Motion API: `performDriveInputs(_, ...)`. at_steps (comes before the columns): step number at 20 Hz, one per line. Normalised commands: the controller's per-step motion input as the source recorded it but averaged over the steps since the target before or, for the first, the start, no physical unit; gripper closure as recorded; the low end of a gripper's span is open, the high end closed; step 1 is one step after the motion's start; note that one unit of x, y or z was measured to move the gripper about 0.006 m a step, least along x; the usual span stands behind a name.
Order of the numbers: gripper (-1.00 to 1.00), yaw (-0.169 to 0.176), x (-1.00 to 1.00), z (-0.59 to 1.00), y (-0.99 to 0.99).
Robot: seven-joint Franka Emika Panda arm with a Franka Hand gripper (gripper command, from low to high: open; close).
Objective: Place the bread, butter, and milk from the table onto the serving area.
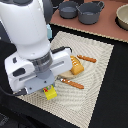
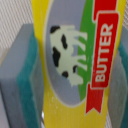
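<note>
The butter (image 1: 49, 93), a bright-yellow box, is held in the air above the beige striped serving area (image 1: 97, 70) near its front edge, under my gripper (image 1: 48, 90). In the wrist view the butter (image 2: 75, 60) fills the picture, showing a cow and a red BUTTER banner, with a teal-padded finger (image 2: 22, 85) against each side; the gripper is shut on it. The bread (image 1: 75, 65), an orange-brown loaf, lies on the round tan plate (image 1: 65, 74) on the mat. The milk is out of view.
Orange-handled cutlery (image 1: 86, 58) lies beyond the plate and another piece (image 1: 72, 83) in front of it. A pinkish-brown board (image 1: 107, 27) with grey pots (image 1: 89, 14) stands at the back. The black table (image 1: 112, 105) surrounds the mat. My arm hides the exterior view's left side.
</note>
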Motion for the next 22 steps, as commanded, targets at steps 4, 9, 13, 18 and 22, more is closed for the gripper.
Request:
performDriveInputs(4,1.00,-0.056,0.87,0.00,-0.22)
performDriveInputs(9,-1.00,-0.068,0.71,0.09,-0.02)
performDriveInputs(13,-1.00,-0.002,0.28,0.92,0.09)
performDriveInputs(18,-1.00,0.030,0.16,1.00,0.29)
performDriveInputs(22,-1.00,0.024,-0.41,1.00,0.33)
